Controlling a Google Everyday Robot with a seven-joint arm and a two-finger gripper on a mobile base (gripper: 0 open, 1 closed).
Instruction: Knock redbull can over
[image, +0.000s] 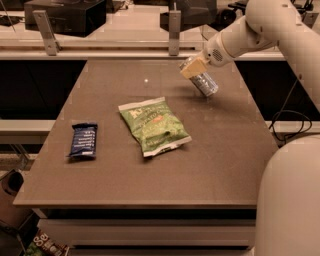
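Note:
The redbull can (204, 83) is a slim silvery-blue can over the back of the brown table (150, 180), right of centre. It is tilted strongly, its top leaning to the upper left and its bottom at the lower right near the surface. My gripper (193, 67), with tan pads, is at the can's upper end, touching it. The white arm reaches in from the upper right.
A green crinkly snack bag (154, 125) lies flat at the table's middle. A dark blue wrapped bar (83, 140) lies at the left. A rail with metal posts (174, 30) runs behind the table. The robot's white body (290, 200) fills the lower right.

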